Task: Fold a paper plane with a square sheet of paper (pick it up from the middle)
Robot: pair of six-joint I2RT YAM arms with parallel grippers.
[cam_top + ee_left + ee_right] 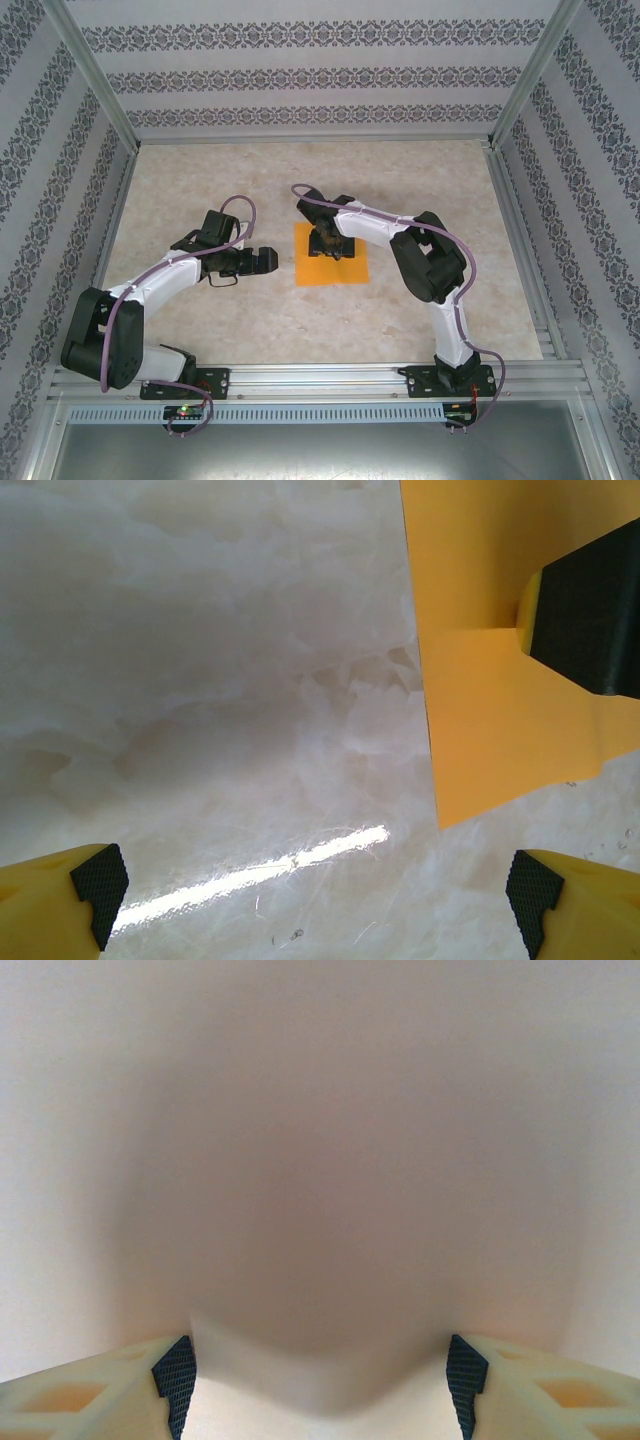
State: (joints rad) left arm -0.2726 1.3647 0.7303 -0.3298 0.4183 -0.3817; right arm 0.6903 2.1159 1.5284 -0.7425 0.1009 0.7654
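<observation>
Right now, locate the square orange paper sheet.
In the top view, the square orange paper sheet lies centre-frame, under the right pincer, right of the left pincer.

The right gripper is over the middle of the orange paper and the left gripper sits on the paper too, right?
No. The left gripper is off the square sheet of paper, open above bare table beside its edge, as the top external view shows. The right gripper is over the sheet's middle.

The overhead camera looks down from behind me at the table (250, 180). My left wrist camera, low and near, shares the orange sheet (318, 272) with it. My right one sits blur-close.
</observation>
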